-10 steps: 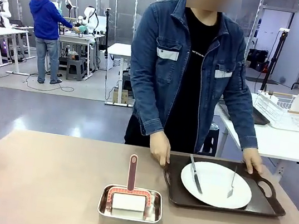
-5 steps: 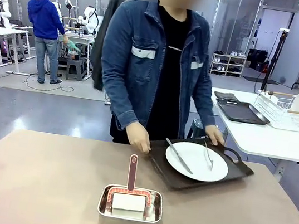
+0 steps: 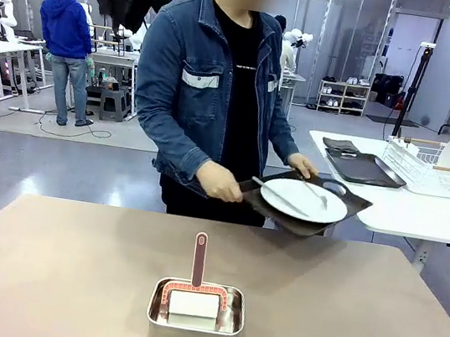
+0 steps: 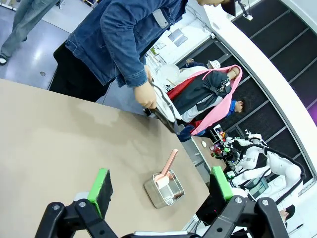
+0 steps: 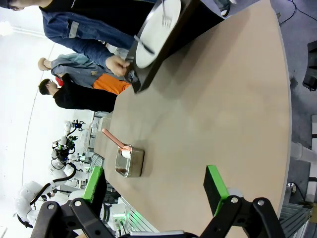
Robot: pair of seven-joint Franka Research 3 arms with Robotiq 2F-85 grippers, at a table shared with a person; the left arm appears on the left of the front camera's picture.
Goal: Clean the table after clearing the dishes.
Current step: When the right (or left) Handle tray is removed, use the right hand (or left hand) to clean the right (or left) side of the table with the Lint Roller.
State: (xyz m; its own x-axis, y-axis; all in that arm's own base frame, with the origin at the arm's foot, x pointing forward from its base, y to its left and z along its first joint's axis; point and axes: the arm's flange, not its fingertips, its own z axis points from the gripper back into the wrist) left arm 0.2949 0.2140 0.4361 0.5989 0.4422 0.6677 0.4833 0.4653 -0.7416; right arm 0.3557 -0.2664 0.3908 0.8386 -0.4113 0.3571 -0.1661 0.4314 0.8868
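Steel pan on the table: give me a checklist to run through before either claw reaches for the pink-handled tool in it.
1. Is the tray with the plate off the table? Ok, the person holds it above the far edge.
2. Are the person's hands away from the steel pan? Ok, both grip the tray.
3. Is the left claw open and empty? Ok.
4. Is the right claw open and empty? Ok.
5. Is the pink handle upright with free space around it? Ok.
6. Is there dirt on the table top? Cannot tell.
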